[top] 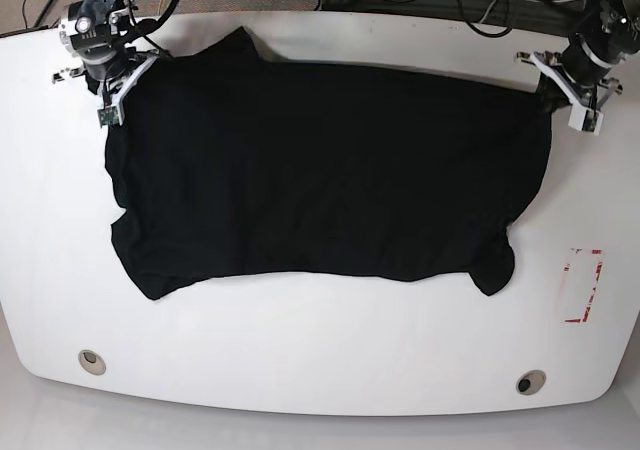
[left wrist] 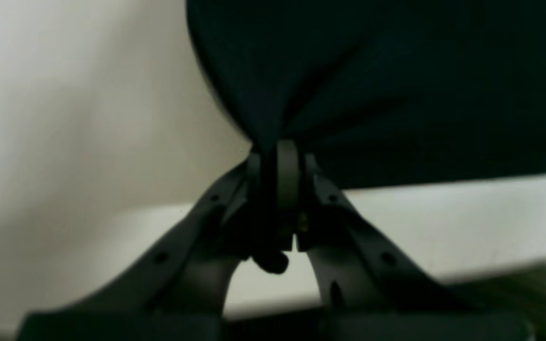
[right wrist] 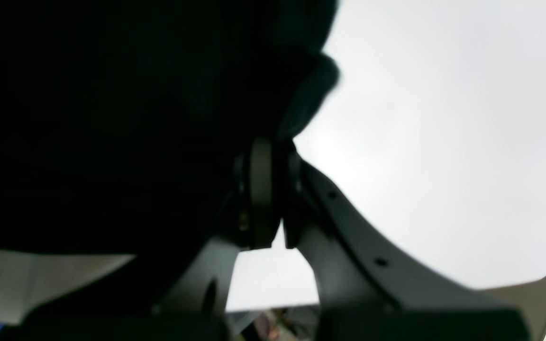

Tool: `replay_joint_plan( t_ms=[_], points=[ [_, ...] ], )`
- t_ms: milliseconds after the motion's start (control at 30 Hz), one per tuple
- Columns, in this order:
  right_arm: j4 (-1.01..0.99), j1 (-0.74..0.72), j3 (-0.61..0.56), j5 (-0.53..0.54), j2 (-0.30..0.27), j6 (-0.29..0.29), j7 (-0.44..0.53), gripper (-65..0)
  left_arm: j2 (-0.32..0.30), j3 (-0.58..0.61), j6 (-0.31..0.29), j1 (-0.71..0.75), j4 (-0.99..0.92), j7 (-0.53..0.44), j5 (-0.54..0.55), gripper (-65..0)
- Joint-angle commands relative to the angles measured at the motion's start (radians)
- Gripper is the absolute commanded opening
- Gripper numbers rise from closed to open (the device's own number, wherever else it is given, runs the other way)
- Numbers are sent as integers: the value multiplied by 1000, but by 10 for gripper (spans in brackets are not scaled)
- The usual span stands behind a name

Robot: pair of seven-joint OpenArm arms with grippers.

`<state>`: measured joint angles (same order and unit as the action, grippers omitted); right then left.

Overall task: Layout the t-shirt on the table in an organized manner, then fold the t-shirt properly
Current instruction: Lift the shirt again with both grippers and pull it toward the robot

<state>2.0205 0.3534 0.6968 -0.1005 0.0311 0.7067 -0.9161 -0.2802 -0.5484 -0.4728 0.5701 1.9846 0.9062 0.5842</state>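
Nearest the base camera, the white table point(top: 300, 370) shows bare along its front edge, with two round grommet holes point(top: 91, 361) near the corners and a small red-outlined rectangle mark point(top: 582, 286) toward the side of the left arm. Beyond that strip lies the black t-shirt point(top: 320, 180), spread wide over the middle of the table, its long axis running side to side between the two arms; its near edge is wavy, with bunched corners at both ends, so the layout looks only partly tidy. At the far edge each arm pinches one end of the cloth: the right gripper point(top: 112, 88) is clamped on the shirt at the base view's left far corner, the left gripper point(top: 570, 90) likewise at the right far corner. Both wrist views show the jaws closed with dark fabric drawn into them. The garment hangs toward the near side from both claws, about equally close to each, so any pull to flatten it would likely run along that side-to-side axis
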Motion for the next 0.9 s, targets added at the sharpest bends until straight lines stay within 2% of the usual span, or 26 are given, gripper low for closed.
replay_joint_plan(
  t_ms=[0, 200, 333, 533, 867],
  points=[
    [21, 13, 5, 2, -3, -9, 24, -648, -15, -9, 1, 34, 15, -14, 9, -650],
    [19, 22, 7, 26, -4, -9, 25, -648, -18, -8, 1, 49, 15, -40, 9, -650],
    [19, -11, 7, 63, -12, -9, 25, -648, -20, 0, 1, -15, 18, -98, 13, -650],
    [19, -110, 5, 71, -50, -9, 25, -648, -47, 17, 1, -218, 17, -106, 12, -650],
    [19, -322, -2, 68, -119, -9, 24, -648, -49, 77, 1, -557, 14, -106, 7, -650]
  ],
)
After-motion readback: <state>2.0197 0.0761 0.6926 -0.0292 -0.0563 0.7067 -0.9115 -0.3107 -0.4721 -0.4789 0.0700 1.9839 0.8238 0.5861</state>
